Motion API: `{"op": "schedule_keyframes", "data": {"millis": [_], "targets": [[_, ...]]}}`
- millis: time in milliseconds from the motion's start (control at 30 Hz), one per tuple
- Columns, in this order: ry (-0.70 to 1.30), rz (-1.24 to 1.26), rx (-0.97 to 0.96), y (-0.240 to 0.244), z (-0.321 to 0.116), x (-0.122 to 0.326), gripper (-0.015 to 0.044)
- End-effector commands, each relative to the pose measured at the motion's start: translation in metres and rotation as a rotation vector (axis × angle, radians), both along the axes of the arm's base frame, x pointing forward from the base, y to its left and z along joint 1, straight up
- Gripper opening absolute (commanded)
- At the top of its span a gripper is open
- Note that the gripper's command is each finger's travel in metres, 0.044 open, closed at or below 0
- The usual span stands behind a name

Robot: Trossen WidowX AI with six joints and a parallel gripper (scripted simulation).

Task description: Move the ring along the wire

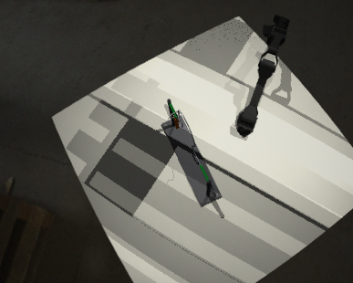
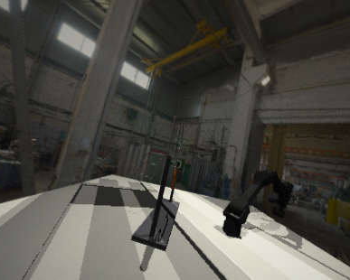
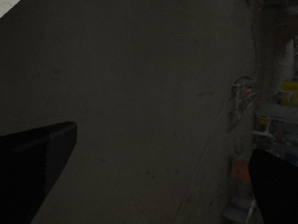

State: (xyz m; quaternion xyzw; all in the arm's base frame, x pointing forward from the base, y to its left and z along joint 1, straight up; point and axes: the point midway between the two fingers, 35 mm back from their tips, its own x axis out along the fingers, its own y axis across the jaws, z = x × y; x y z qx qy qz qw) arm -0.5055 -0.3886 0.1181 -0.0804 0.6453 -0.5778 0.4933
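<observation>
The ring (image 2: 178, 163) hangs on the wire by the far post, its orange handle (image 1: 176, 122) (image 2: 174, 178) pointing down. The green part by that post (image 1: 171, 108) shows in the top view; the other green part (image 1: 204, 172) is by the near post (image 2: 160, 199). The thin grey wire arches between them; its exact line is hard to make out. My gripper (image 3: 164, 145) is open and empty, its two dark fingers wide apart in the wrist view. It is far from the ring, on the opposite side of the arm's base, touching nothing visible.
The dark base plate (image 1: 189, 157) (image 2: 146, 235) carries both posts on the striped table (image 1: 271, 183). The arm's base (image 1: 245, 125) (image 2: 232, 223) stands to the right of the plate in the top and exterior views. The wrist view shows mostly dark floor (image 3: 140, 75) beyond the table.
</observation>
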Motion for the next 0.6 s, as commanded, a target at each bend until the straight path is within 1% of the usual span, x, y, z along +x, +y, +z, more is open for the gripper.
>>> {"op": "schedule_keyframes", "data": {"millis": [0,67,267,567], "targets": [[-0.002,0.003,-0.003,-0.001,0.000,0.002,0.0374],[-0.021,0.029,-0.024,-0.013,0.004,0.018,0.0321],[-0.117,0.150,-0.111,-0.054,0.017,0.096,0.0164],[-0.288,0.334,-0.206,-0.088,0.031,0.221,0.0160]]}}
